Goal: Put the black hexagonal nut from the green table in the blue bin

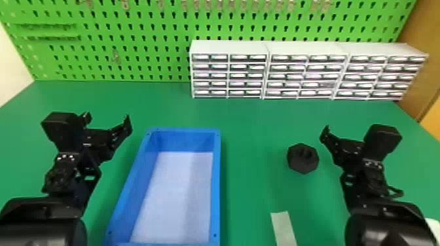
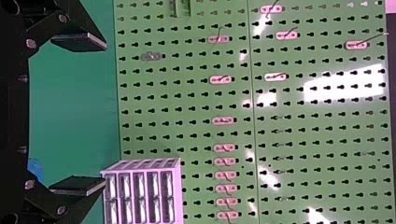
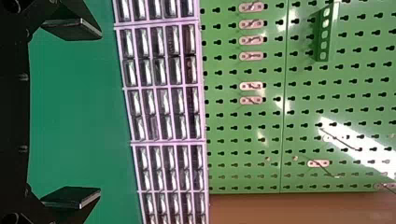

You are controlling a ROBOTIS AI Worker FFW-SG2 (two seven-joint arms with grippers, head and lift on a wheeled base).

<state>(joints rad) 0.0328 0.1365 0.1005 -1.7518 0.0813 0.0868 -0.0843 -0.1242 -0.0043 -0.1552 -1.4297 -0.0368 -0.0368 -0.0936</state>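
The black hexagonal nut (image 1: 302,159) lies on the green table (image 1: 252,131), right of the blue bin (image 1: 217,183), whose pale floor holds nothing visible. Just to the right of the nut is my right gripper (image 1: 342,134), not touching it; in the right wrist view the right gripper (image 3: 100,114) is open, its two fingers wide apart. My left gripper (image 1: 106,122) is beyond the bin's left side in the head view. Seen from its own wrist, the left gripper (image 2: 106,114) is open too, with nothing between its fingers.
White drawer cabinets (image 1: 268,70) stand along the back right, before a green pegboard (image 1: 131,39). A pale strip (image 1: 283,229) lies on the table near the front, between the bin and the right arm. Part of a white object (image 1: 433,225) is at the right edge.
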